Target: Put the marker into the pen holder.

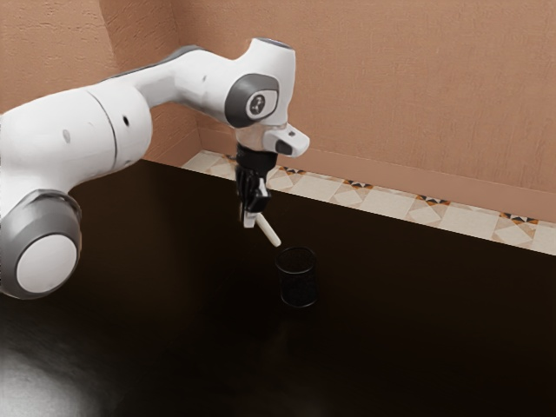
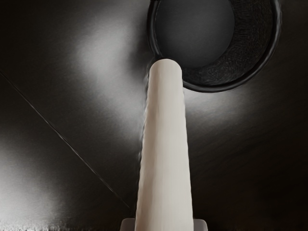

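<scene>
"What do you have from your end?"

"I have the marker in my gripper. The jaws are closed on it, one on each side, and the rest of the pale barrel sticks out past them."

"And where is that against the pen holder?"

"My hand hangs above the pen holder's rim level, off to its side toward the exterior view's left. The marker is tilted, its free end slanting down toward the holder."

"Is the end over the opening?"

"In my wrist view it overlaps the near edge of the holder's rim, and most of the round mouth lies beyond it. It looks to me just beside the rim and a little higher, though against that dark background I can't swear to it. The marker is outside the holder."

"How does the holder sit?"

"Upright on the black table, mouth up. Beyond it, past the table's far edge, I see patterned floor tiles."
</scene>
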### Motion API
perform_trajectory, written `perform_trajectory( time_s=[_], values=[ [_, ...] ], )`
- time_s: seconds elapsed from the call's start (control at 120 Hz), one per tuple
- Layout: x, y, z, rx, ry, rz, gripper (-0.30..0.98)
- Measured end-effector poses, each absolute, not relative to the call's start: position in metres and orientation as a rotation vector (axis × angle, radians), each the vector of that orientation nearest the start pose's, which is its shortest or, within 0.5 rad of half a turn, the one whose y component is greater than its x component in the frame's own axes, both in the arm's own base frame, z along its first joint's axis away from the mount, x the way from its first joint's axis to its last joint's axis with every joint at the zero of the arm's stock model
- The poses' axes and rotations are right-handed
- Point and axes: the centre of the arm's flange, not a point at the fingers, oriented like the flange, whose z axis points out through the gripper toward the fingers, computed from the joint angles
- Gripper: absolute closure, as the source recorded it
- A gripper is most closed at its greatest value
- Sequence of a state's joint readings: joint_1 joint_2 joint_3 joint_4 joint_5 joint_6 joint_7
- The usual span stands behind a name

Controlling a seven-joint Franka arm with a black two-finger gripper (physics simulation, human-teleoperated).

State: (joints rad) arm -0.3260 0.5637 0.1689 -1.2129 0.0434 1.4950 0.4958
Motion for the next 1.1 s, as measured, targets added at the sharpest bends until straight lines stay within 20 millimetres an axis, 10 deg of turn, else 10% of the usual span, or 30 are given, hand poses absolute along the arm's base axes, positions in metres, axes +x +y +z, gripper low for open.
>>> perform_trajectory(
  time_s=[0.342, 1.008, 1.1],
  values=[
    [0.672, -0.169, 0.418, -2.83, 0.985, 0.527, 0.74],
    [0.685, -0.169, 0.352, -2.831, 0.915, 0.609, 0.75],
    [0.686, -0.171, 0.347, -2.835, 0.916, 0.608, 0.56]
  ],
)
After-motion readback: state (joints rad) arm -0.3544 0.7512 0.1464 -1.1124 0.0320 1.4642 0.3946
